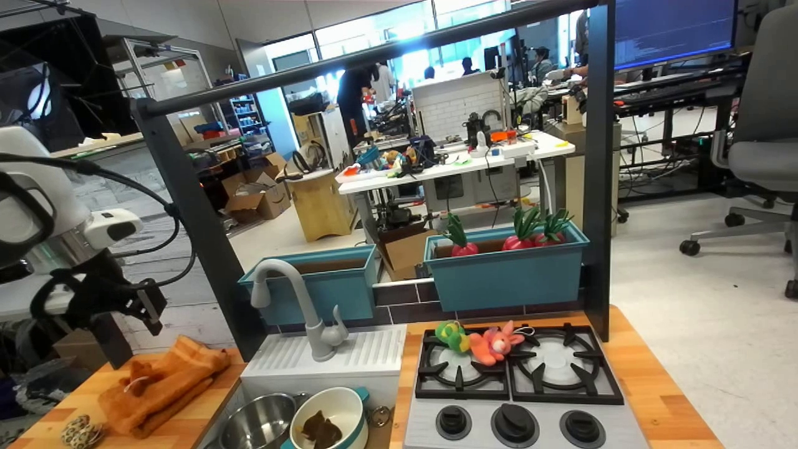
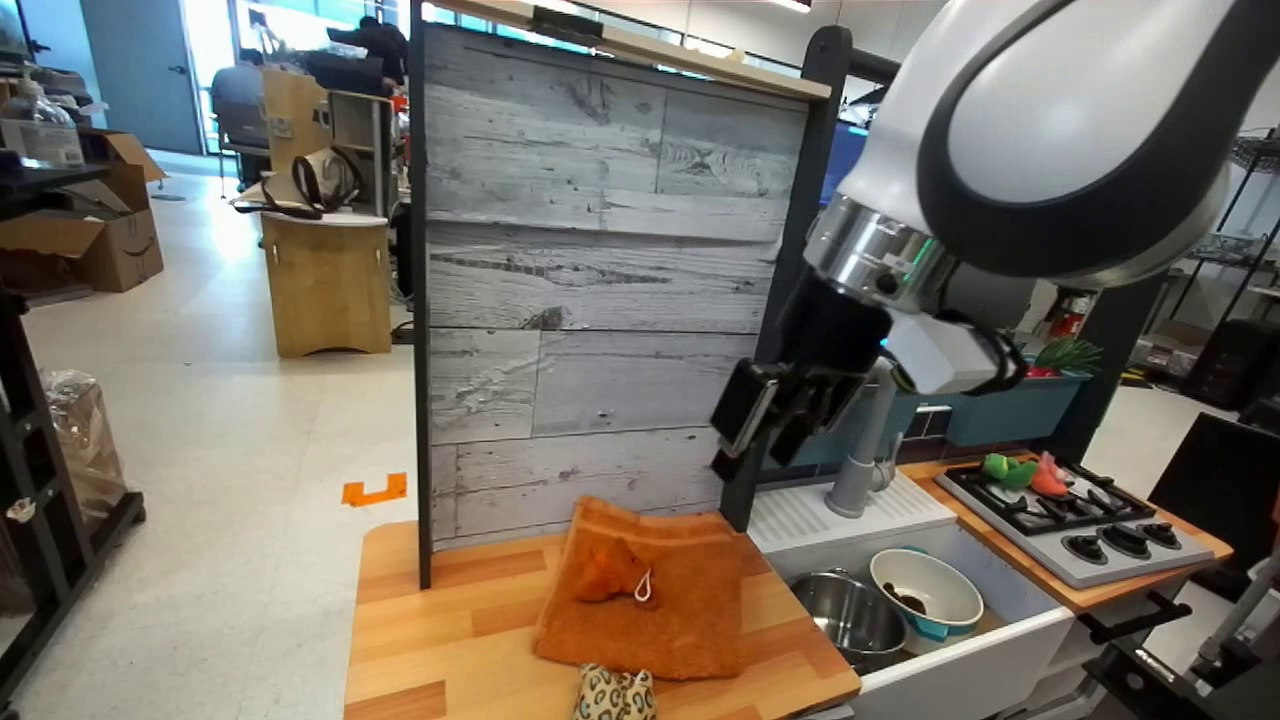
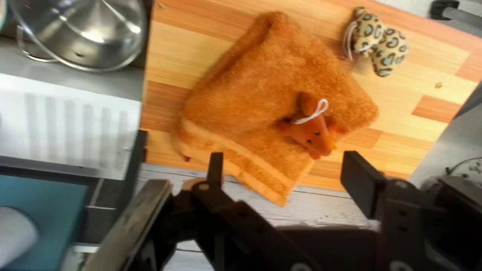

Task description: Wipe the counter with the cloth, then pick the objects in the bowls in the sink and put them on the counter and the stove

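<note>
Black gripper [image 3: 287, 173], jaws spread, above an orange cloth [image 3: 263, 82] on the left worktop [image 3: 414, 86], an orange toy [image 3: 314, 131] lying on it; a leopard-print toy [image 3: 389, 47] nearer. Rightward, the sink [image 1: 383, 390] holds a steel bowl [image 2: 850, 612] and white bowl [image 1: 344, 405]; farther right, a green toy [image 1: 451, 337] and coral toy [image 1: 491, 344] rest on the stove [image 1: 481, 423].

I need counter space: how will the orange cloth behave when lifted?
The orange cloth would probably sag, given its soft folds. Its fuzzy surface may resist slipping. The orange toy lying on it might tumble off.
</note>
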`<state>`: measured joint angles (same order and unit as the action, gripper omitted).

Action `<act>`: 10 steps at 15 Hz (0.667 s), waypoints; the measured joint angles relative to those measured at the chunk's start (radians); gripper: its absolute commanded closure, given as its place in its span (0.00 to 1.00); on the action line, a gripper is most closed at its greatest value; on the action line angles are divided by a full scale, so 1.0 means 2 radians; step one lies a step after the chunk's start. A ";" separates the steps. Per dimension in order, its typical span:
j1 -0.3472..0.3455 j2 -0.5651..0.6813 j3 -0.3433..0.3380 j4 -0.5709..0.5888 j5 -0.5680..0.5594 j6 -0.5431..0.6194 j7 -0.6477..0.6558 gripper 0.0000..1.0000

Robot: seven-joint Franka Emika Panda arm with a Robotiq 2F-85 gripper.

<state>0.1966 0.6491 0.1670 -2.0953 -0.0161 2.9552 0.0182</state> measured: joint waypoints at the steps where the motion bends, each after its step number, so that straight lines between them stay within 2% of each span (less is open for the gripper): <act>1: 0.008 -0.021 -0.023 -0.020 0.000 -0.011 0.013 0.00; 3: 0.016 -0.051 -0.065 -0.051 -0.002 -0.039 0.030 0.00; 4: 0.015 -0.055 -0.084 -0.059 -0.003 -0.049 0.035 0.04; 5: 0.011 -0.053 -0.101 -0.063 -0.003 -0.057 0.036 0.12; 6: 0.003 -0.045 -0.115 -0.064 -0.003 -0.063 0.036 0.29; 8: -0.022 -0.016 -0.137 -0.059 -0.006 -0.064 0.035 0.35; 9: -0.039 0.002 -0.143 -0.051 -0.006 -0.063 0.034 0.48; 10: -0.057 0.022 -0.145 -0.041 -0.006 -0.063 0.032 0.55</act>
<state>0.0830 0.6938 -0.1235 -2.1769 -0.0289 2.8295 0.0813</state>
